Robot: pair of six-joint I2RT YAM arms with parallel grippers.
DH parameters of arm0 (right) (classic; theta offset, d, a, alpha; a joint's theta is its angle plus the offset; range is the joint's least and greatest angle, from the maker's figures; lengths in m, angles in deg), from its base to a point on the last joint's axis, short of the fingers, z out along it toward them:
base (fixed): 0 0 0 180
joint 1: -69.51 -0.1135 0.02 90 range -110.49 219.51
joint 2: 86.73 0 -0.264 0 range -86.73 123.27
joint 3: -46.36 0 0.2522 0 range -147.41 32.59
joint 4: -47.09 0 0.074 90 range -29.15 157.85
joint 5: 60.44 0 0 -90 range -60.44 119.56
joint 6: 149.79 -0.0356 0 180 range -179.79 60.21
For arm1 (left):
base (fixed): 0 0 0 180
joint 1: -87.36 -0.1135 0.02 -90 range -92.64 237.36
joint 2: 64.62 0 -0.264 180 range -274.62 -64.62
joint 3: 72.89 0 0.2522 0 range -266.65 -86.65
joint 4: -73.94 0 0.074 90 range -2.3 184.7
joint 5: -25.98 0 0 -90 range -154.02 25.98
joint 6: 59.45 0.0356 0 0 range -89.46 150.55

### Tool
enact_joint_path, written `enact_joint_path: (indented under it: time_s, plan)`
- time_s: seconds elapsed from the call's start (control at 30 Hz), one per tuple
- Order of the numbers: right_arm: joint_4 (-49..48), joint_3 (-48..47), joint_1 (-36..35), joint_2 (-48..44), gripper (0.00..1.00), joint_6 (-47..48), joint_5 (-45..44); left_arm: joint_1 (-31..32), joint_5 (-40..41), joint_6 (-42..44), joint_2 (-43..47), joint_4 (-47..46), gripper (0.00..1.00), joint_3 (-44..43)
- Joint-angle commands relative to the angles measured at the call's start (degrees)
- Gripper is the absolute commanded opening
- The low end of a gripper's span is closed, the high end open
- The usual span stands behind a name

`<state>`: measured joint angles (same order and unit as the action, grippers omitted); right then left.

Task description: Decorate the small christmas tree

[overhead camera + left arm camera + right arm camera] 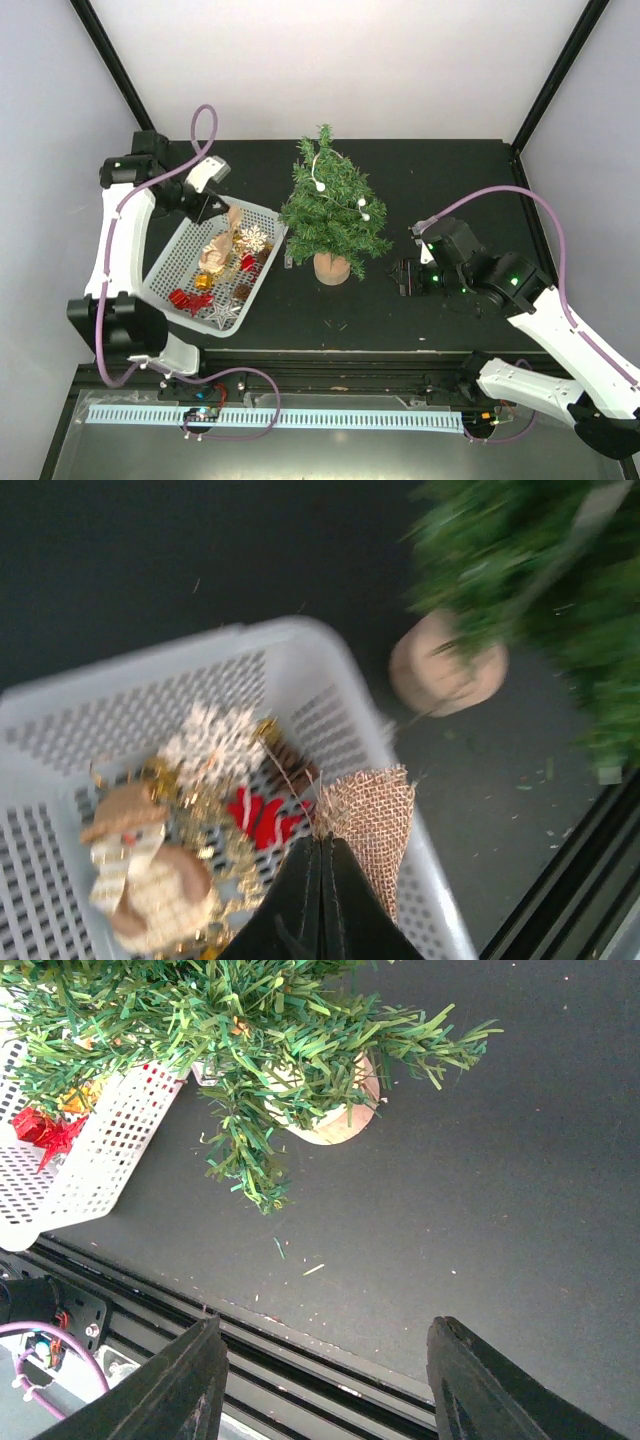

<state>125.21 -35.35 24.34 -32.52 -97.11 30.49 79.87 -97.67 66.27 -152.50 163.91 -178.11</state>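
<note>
On the black table [470, 190] the tree [330, 212] stands upright at centre, the white basket [162, 265] just to its left; the left gripper [322, 848] hangs over the basket's far corner, jaws pinched on a burlap ornament [368, 815] (its shape too blurred to name); the right gripper [325, 1335] hovers near the tree's base, jaws wide and empty. The step in hand looks like fetching the ornament; next it needs lifting clear of the rim, then hooking onto a branch.
</note>
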Motion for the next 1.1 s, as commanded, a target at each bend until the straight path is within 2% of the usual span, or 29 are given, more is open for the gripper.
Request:
enact_joint_path:
  time_s: [0.0,0.1,0.23,0.33,0.5,0.63,0.83,1.07]
  plan:
    - [-1.4,-0.3,0.1,-0.5,0.56,1.5,-0.4,7.0,-6.7,3.8,6.7,6.4,0.02,-8.4]
    - [-1.7,-0.6,0.2,-0.4,0.56,1.5,-0.1,12.9,-3.2,2.5,8.0,6.2,0.02,-14.4]
    - [-1.7,-0.8,0.1,-0.5,0.56,1.2,-0.1,17.8,-2.4,1.0,6.8,6.3,0.01,-22.6]
    - [-1.6,-0.6,0.1,-1.0,0.56,0.7,-0.3,22.0,0.7,1.4,6.7,4.6,0.02,-24.5]
    - [-1.5,0.2,0.2,-2.1,0.56,-0.5,-0.3,28.9,6.8,3.7,6.5,2.0,0.02,-24.0]
    - [-1.3,0.9,0.2,-2.9,0.56,-1.4,-0.5,35.2,16.2,6.2,8.8,-4.4,0.02,-19.2]
    - [-1.7,1.6,0.1,-3.6,0.56,-2.9,-0.3,40.5,29.3,7.2,8.9,-9.4,0.02,-18.2]
    - [-1.9,2.8,0.1,-4.5,0.56,-3.6,-0.6,45.4,36.8,11.0,13.8,-16.6,0.01,-11.5]
